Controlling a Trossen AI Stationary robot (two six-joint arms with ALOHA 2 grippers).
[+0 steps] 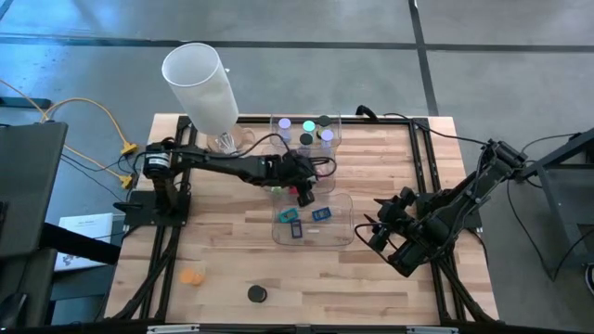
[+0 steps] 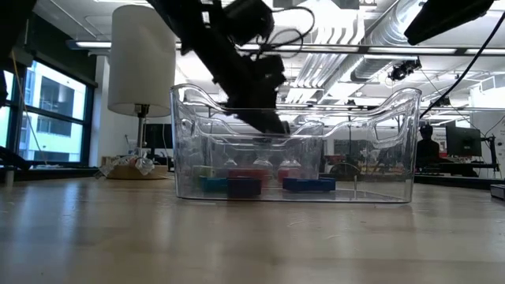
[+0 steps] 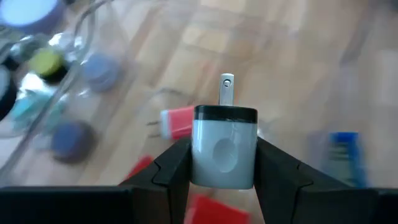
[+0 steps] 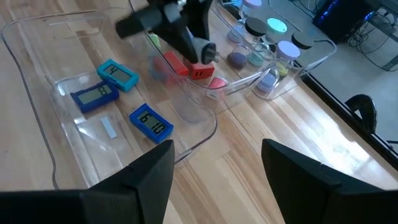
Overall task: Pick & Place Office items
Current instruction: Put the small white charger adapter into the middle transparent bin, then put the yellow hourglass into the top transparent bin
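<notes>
Left wrist view: left tool (image 3: 224,163) clamped on grey plug block (image 3: 224,148), no legible writing; right tool (image 4: 214,163) apart.

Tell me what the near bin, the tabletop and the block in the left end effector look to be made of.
Near bin: clear glossy plastic, see-through with glinting rims. Tabletop: light wood, visible plank strips and grain. Block in the left end effector: likely smooth grey plastic with a black band and a shiny metal prong.

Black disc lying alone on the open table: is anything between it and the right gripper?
Nothing visible does. Only bare table lies between the black disc and the open right gripper. The near clear bin sits off that line, and the orange piece lies on the disc's far side.
</notes>
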